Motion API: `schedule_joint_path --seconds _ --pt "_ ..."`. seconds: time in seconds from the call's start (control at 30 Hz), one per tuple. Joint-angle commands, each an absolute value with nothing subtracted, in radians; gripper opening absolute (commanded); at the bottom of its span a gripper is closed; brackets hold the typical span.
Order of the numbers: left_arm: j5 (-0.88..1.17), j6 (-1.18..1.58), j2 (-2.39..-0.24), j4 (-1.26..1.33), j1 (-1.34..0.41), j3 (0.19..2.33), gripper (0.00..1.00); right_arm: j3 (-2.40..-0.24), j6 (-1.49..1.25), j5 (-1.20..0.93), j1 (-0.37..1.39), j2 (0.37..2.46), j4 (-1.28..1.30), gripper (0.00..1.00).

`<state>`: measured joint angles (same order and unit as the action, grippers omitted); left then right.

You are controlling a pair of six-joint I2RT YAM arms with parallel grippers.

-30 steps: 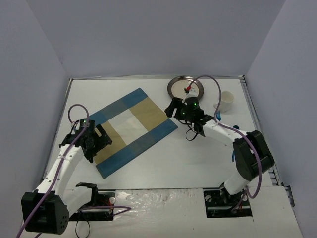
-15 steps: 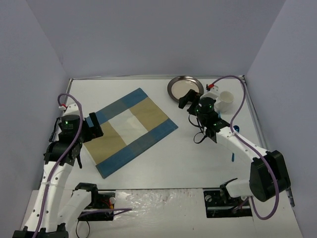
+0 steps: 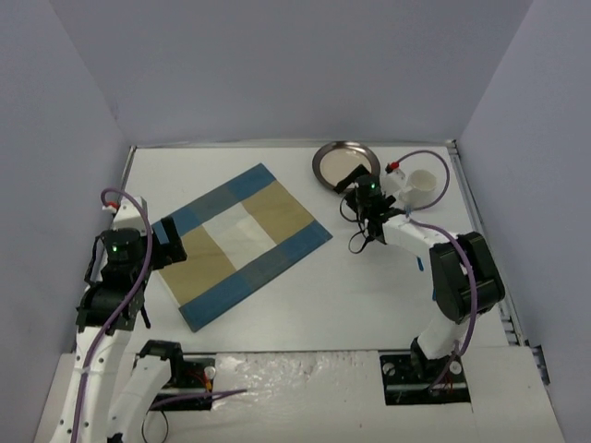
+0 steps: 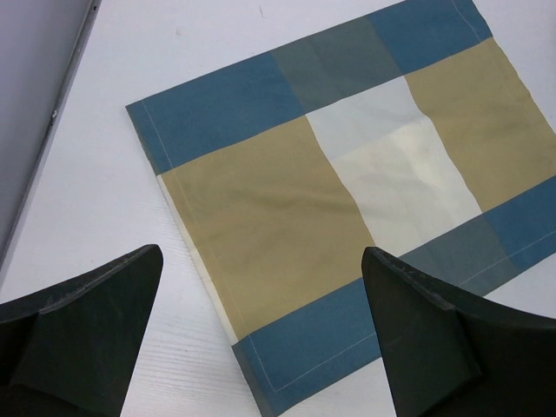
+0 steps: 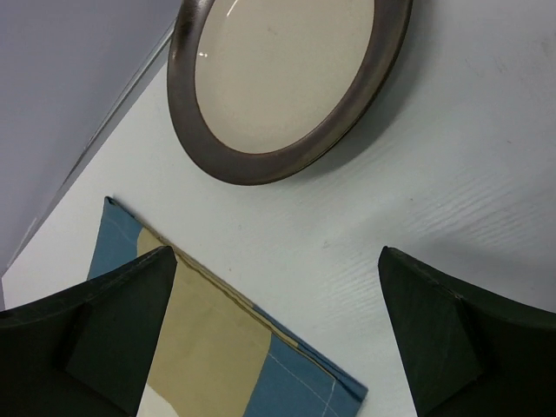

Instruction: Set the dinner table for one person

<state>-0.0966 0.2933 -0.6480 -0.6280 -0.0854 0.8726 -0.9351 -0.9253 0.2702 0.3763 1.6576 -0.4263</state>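
Note:
The white dinner table [image 3: 369,295] carries a blue-and-tan striped placemat [image 3: 245,242] lying flat and turned at an angle, left of centre. A brown-rimmed plate [image 3: 344,164] sits at the back, with a white cup [image 3: 420,187] to its right. My left gripper [image 3: 171,236] is open and empty, above the placemat's left end; its wrist view shows the placemat [image 4: 347,174] between the spread fingers [image 4: 78,330]. My right gripper [image 3: 346,181] is open and empty, above the table between the plate [image 5: 278,69] and the placemat's right corner [image 5: 217,347].
A small blue object [image 3: 418,265] shows partly beside the right arm. Grey walls enclose the table on the left, back and right. The table's metal rim [image 4: 52,113] runs close to the placemat's left side.
Both grippers have drawn back from the placemat: the left one up and to the left, the right one toward the plate. The placemat, plate and cup have not moved.

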Motion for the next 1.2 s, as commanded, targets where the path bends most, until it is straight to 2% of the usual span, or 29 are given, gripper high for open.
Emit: schedule_joint_path --seconds 0.0,0.43,0.6,0.8,0.97,1.17 --pt "-0.133 0.276 -0.64 -0.581 -0.099 0.881 0.97 -1.054 -1.111 0.384 0.374 1.761 -0.498 0.99" --pt "-0.161 0.276 -0.63 -0.58 -0.124 0.881 0.97 -1.234 -1.326 0.483 0.371 2.012 -0.462 0.91" --pt "-0.169 0.276 -0.63 -0.581 -0.127 0.881 0.97 -1.277 -1.399 0.511 0.367 2.075 -0.471 0.81" --pt "-0.178 0.276 -0.63 -0.583 -0.132 0.881 0.97 -1.305 -1.469 0.523 0.361 2.128 -0.476 0.74" --pt "-0.174 0.276 -0.632 -0.582 -0.133 0.879 0.97 -1.293 -1.528 0.538 0.355 2.143 -0.493 0.6" --pt "-0.177 0.277 -0.632 -0.583 -0.133 0.879 0.97 -1.255 -1.57 0.522 0.348 2.144 -0.543 0.31"
